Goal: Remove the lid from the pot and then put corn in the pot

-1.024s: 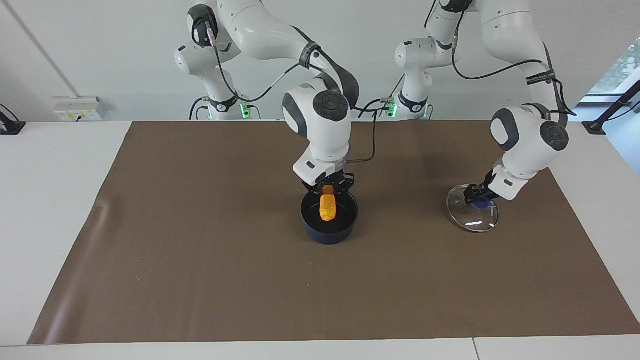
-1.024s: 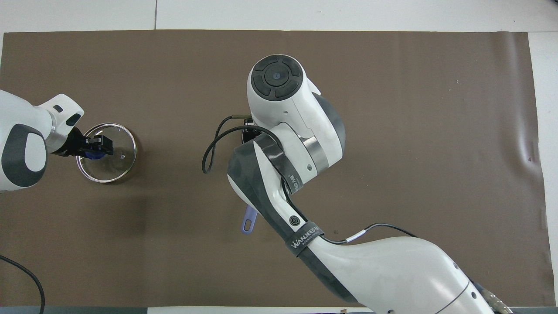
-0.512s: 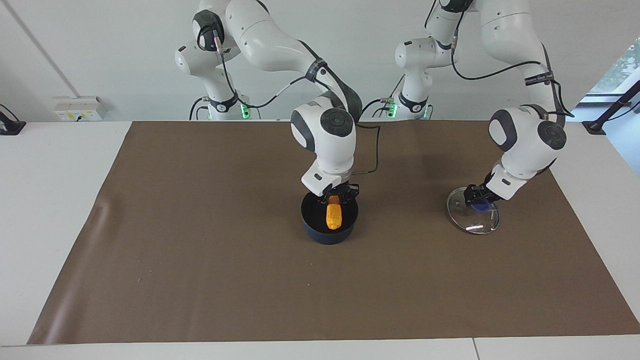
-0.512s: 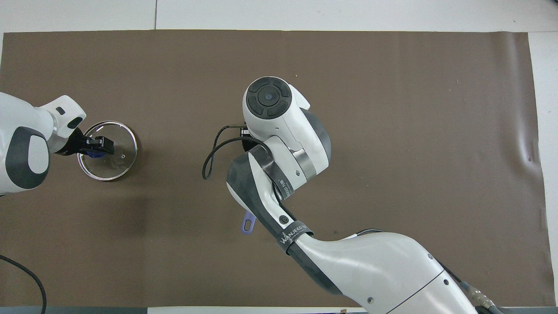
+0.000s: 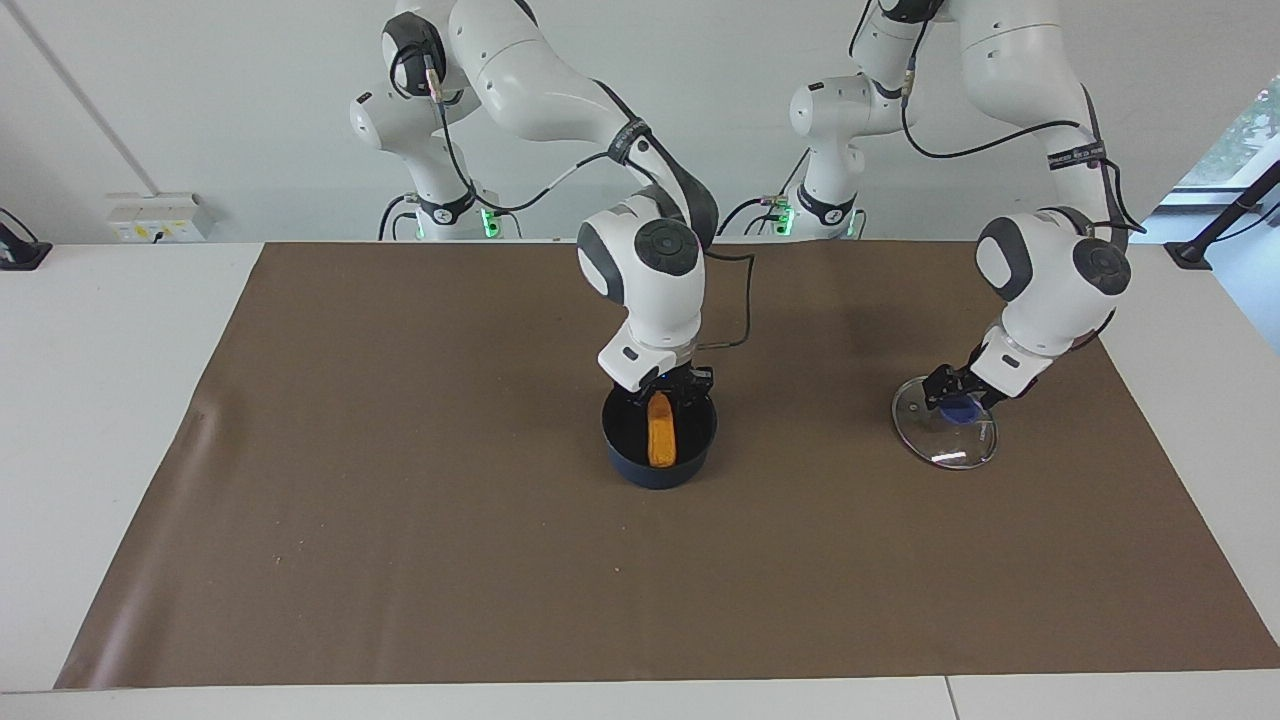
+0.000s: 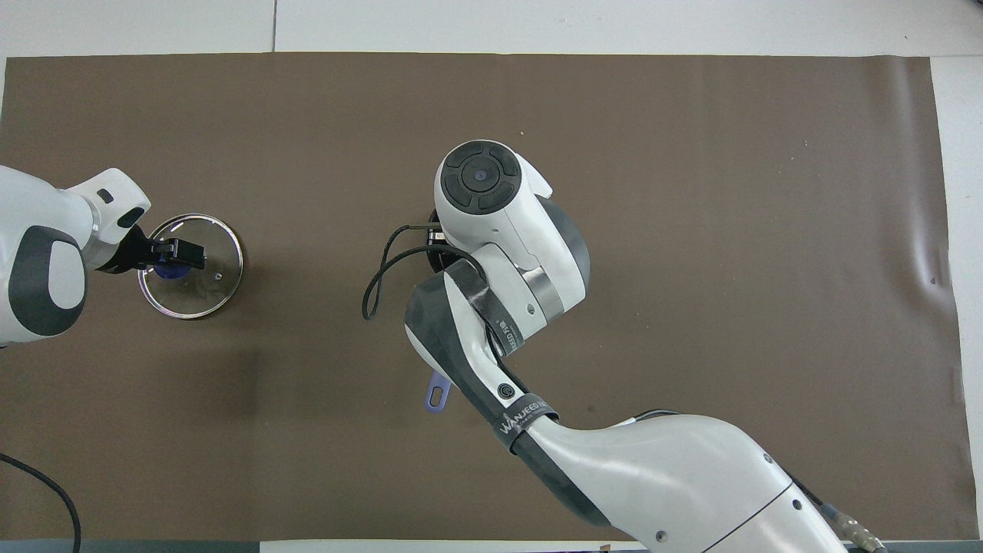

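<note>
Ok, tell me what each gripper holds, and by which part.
The right gripper is at the corn's top end in the pot; the left gripper is at the lid's knob. Gripping cannot be told.

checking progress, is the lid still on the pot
No, the lid lies flat on the mat, toward the left arm's end, beside the pot.

This is a robotics lab or test room, not a home kitchen. Two white Franka arms, the left arm point(image 5: 1040, 200) and the right arm point(image 5: 560, 90), are bolted at one edge of a plain white table point(image 5: 110, 400), with green status lights at their bases and loose black cables running along them. A brown paper sheet point(image 5: 400, 520) covers the worktop. The wall is bare white, with a socket strip point(image 5: 155, 217) mounted low on it
</note>
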### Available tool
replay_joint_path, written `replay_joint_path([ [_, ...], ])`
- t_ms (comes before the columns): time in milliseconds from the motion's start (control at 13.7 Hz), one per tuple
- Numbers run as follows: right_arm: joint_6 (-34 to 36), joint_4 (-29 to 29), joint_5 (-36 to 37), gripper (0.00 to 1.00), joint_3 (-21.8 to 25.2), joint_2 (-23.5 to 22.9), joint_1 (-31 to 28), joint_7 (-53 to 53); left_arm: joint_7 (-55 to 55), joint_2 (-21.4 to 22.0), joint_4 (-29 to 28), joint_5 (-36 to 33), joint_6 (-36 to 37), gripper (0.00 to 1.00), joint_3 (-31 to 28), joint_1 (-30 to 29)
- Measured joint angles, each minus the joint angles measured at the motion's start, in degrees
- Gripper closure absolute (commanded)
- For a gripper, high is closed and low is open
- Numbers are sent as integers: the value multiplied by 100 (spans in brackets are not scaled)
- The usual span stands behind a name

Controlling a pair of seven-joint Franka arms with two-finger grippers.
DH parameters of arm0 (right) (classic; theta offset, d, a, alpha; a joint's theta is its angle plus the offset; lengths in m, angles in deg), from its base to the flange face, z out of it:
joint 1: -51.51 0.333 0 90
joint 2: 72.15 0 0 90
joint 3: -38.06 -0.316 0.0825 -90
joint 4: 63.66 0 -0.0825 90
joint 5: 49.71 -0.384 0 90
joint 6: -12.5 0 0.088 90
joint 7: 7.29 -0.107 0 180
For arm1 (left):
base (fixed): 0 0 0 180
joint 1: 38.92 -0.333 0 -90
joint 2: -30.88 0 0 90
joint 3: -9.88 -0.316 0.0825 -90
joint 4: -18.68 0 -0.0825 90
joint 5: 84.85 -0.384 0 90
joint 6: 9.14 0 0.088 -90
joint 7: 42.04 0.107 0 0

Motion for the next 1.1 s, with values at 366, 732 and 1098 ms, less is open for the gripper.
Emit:
replay_joint_path([
  [366,964,779,358,0,125,305,-379,251,-274,199,1165,2,1268,0,109,156],
  [732,2116,792,641,0,163,1097,-1923,2165,-909,715,2020,2,2629,0,136,600],
  [1098,3131,809,777,0,175,1895,-2936,3437,-919,1409,1926,2,3321,0,110,602],
])
